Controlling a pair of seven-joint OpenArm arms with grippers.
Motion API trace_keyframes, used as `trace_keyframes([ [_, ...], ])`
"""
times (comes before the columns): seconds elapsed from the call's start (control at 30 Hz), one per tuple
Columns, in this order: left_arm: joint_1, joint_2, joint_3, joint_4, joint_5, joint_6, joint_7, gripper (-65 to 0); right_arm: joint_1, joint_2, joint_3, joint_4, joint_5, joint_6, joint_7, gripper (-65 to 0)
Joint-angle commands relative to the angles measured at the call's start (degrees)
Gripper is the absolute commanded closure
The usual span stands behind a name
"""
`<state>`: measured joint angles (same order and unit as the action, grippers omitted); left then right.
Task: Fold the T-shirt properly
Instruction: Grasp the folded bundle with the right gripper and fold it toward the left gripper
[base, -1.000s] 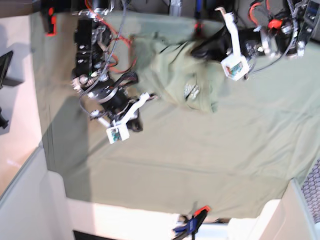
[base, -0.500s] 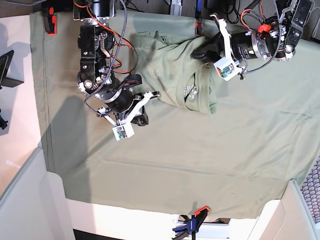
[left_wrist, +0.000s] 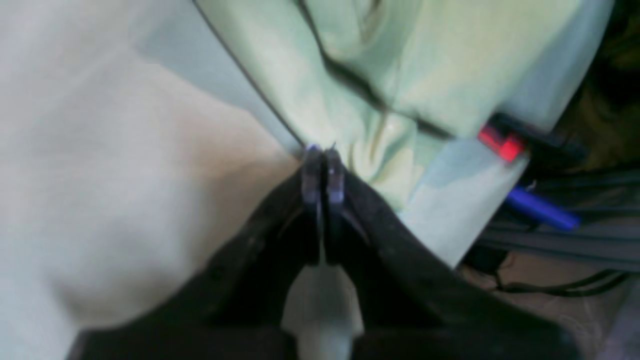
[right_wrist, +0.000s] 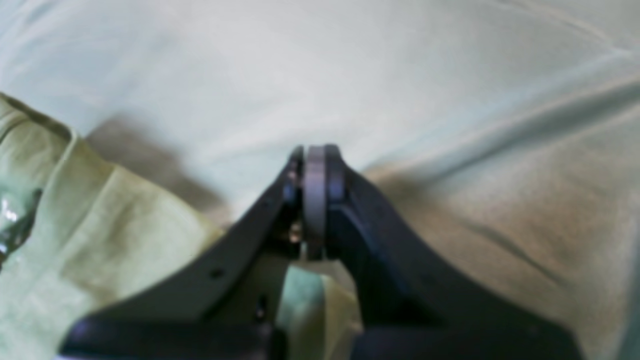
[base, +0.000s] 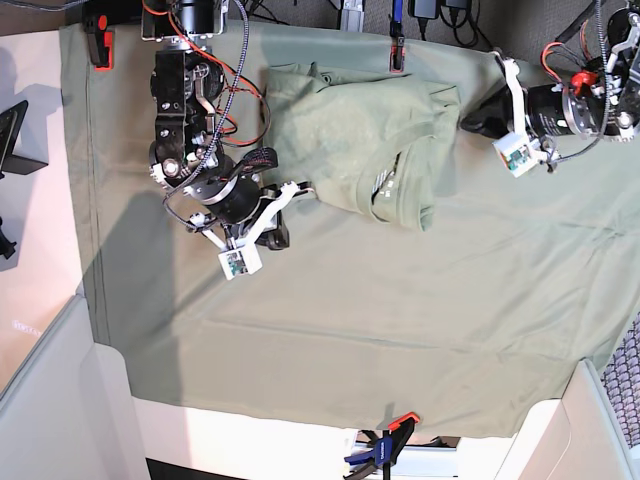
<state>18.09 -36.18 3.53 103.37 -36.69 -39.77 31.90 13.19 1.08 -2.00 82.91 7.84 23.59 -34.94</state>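
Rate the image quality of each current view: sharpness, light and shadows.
Base view: sharp and evenly lit, the T-shirt crisp, the arms' shadows falling on the tablecloth. Left wrist view: soft focus throughout, the tablecloth washed out pale, the shut left gripper blurred. Right wrist view: equally soft, a dark shadow beside the shut right gripper.

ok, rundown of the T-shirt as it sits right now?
The T-shirt is pale sage-green, soft cotton by the look, lying bunched and partly folded near the far edge of the greyer-green tablecloth. Part of a printed graphic with white in it shows on the near side; one edge is rolled over. It rests on the cloth. In the left wrist view the shut left gripper meets its edge; a pinch cannot be confirmed.
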Motion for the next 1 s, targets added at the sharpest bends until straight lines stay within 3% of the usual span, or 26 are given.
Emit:
trace_keyframes([
  [0.0, 0.1, -1.0, -2.1, 3.2, -3.0, -0.2, -1.4, 0.0, 1.3, 0.0, 0.0, 1.0, 0.7, 0.2, 1.4, 0.0],
  [0.1, 1.9, -0.8, -3.3, 10.3, -5.6, -0.2, 1.4, 0.0, 1.3, 0.0, 0.2, 1.0, 0.2, 0.2, 1.6, 0.0],
  [0.2, 3.1, -0.6, -0.1, 12.6, -5.0, -0.2, 2.7, 0.0, 1.8, 0.0, 0.2, 1.0, 0.1, 0.2, 2.2, 0.0],
  [0.43, 3.3, -0.6, 12.1, 10.3, 7.4, -0.2, -0.2, 0.0, 5.1, 0.0, 0.0, -2.9, 0.1, 0.2, 2.3, 0.0],
  [0.57, 3.3, -0.6, 15.5, 7.1, 10.1, -0.2, -2.8, 0.0, 7.0, -0.2, -2.1, -8.3, 0.1, 0.3, 2.6, 0.0],
  [0.7, 1.9, 1.8, 15.9, 3.6, 14.8, -0.2, -5.1, 0.0, 7.6, -0.1, -5.6, -11.3, -0.9, 0.2, 2.6, 0.0],
  [0.8, -0.5, 4.0, 15.9, 0.5, 14.9, -0.2, -5.1, 0.0, 7.6, -0.1, -7.5, -11.4, -1.9, 0.2, 2.4, 0.0],
  [0.97, -3.0, 4.7, 16.0, -3.7, 15.1, -0.2, -5.2, 0.0, 7.6, -0.1, -7.9, -11.4, -1.8, 0.2, 2.1, 0.0],
])
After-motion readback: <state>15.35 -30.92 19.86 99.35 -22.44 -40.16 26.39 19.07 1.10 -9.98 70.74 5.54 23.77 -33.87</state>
